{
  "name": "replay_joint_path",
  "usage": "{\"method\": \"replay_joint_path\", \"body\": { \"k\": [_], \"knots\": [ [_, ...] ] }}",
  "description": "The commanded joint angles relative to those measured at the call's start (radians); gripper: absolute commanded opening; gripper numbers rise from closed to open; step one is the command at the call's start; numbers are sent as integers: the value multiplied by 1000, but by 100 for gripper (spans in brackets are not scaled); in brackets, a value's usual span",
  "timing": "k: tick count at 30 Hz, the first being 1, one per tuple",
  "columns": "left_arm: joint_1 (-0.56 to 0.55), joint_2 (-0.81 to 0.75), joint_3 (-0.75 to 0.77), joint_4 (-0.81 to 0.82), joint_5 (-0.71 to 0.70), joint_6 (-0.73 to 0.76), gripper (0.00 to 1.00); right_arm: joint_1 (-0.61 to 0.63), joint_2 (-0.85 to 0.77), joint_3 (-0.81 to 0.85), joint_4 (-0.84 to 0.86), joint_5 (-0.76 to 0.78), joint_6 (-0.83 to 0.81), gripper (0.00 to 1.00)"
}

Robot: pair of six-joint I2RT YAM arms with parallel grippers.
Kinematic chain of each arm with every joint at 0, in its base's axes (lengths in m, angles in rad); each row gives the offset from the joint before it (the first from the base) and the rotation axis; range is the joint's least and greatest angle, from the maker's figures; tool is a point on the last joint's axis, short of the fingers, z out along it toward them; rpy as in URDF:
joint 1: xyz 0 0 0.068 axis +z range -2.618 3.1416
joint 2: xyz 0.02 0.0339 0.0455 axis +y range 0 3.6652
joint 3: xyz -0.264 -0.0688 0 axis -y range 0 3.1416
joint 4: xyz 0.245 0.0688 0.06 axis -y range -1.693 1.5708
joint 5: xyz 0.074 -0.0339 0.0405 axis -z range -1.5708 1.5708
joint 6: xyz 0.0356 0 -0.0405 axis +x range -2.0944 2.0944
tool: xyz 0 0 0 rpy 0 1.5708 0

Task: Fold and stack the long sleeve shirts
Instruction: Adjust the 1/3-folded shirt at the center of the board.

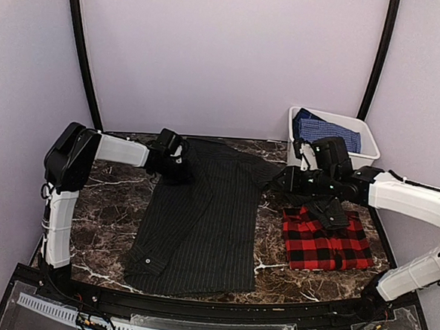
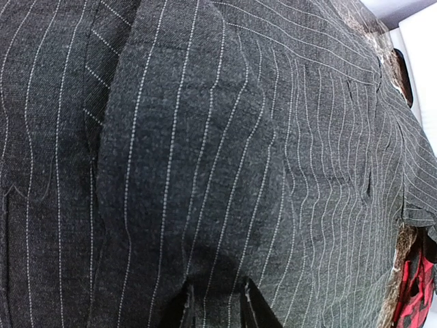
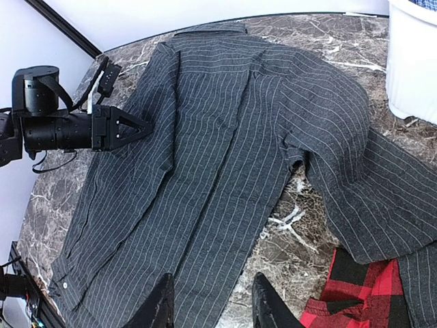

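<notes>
The charcoal pinstriped long sleeve shirt (image 1: 201, 216) lies spread flat across the middle of the marble table (image 1: 119, 203). My left gripper (image 1: 180, 168) is at its far left edge, near the collar. In the left wrist view (image 2: 217, 307) its narrow jaws are parted over the striped cloth (image 2: 273, 137). The red-and-black plaid shirt (image 1: 328, 244) lies folded at the right, with the pinstriped sleeve (image 1: 328, 212) draped over its far edge. My right gripper (image 1: 279, 178) hovers open over the shirt's right side (image 3: 213, 304), nothing between its fingers.
A white bin (image 1: 358, 133) holding blue checked cloth (image 1: 324, 131) stands at the back right, just behind my right arm. Black frame tubes rise at both back corners. Bare marble shows between the two shirts (image 3: 300, 225).
</notes>
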Motion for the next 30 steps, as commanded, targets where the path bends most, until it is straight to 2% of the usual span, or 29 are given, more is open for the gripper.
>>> {"method": "replay_joint_path", "body": {
  "k": [1, 7, 15, 20, 30],
  "knots": [
    [4, 10, 23, -28, -6, 13, 22, -9, -53, -16, -16, 45, 6, 36],
    [3, -6, 83, -59, 32, 39, 25, -43, -136, -46, -54, 117, 9, 38],
    [-8, -90, 147, -79, 100, 71, 38, -139, -273, -164, -133, 169, 86, 54],
    [-14, -159, 126, -71, 137, 70, 46, -248, -368, -273, -140, 115, 142, 60],
    [-33, -305, 7, -62, 173, 58, 47, -461, -468, -466, -110, 18, 194, 62]
  ]
}}
